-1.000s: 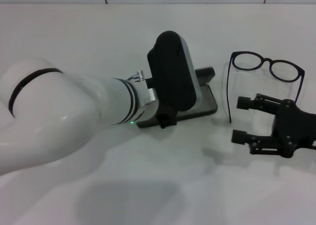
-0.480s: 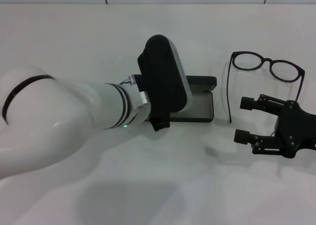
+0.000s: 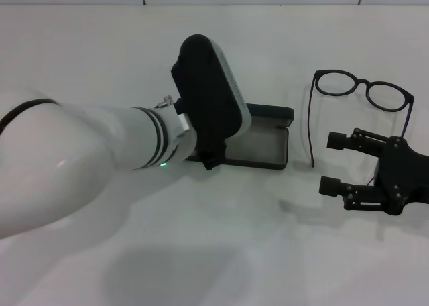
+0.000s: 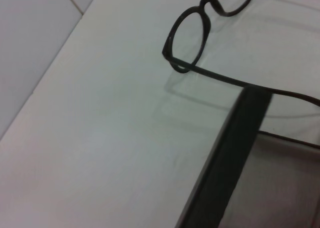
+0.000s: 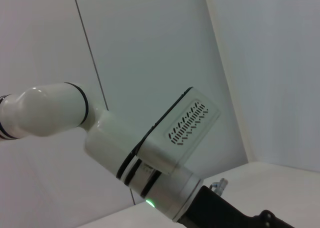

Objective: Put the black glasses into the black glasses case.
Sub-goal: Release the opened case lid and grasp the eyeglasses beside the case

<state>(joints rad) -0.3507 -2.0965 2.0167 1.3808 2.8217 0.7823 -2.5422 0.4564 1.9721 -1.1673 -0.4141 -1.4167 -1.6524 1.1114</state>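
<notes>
The black glasses (image 3: 362, 91) stand on the table at the right, temple arms unfolded toward me. They also show in the left wrist view as black glasses (image 4: 187, 43). The black glasses case (image 3: 265, 148) lies open at the centre, grey lining up, and its rim (image 4: 235, 138) fills the left wrist view's lower part. My left arm's black wrist housing (image 3: 208, 98) hangs over the case's left end and hides the left gripper. My right gripper (image 3: 334, 163) hovers open just in front of the glasses, between the temple arms, with nothing in it.
The white table (image 3: 221, 252) spreads around everything, with a tiled wall line at the back. My bulky white left forearm (image 3: 80, 165) covers the left half of the table. The right wrist view shows that left arm (image 5: 150, 148) against a pale wall.
My left arm has drawn back to the left, uncovering more of the case. The case now lies flat and open with its lining showing. The right gripper has barely moved.
</notes>
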